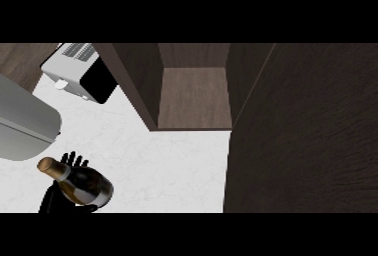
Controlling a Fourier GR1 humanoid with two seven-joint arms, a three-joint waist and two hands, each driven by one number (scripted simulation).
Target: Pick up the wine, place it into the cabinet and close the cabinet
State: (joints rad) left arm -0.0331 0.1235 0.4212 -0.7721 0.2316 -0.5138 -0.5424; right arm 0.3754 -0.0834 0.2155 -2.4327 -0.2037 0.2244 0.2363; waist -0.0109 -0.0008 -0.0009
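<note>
The wine bottle [83,183], dark glass with a gold foil neck and a pale label, is tilted at the lower left, its neck pointing up and left. My left hand [56,201] is curled round it from behind and below, with fingertips [74,160] showing above the bottle's shoulder. The bottle hides most of the palm. The cabinet [193,95] stands open at the top centre, its brown inner shelf bare. Its dark door [303,130] is swung out and fills the right side. My right hand does not show.
A white appliance with a black front [80,71] sits at the upper left on the white marble counter [170,165]. A large grey rounded shape [22,122] covers the left edge. Bare white counter lies between the bottle and the opening.
</note>
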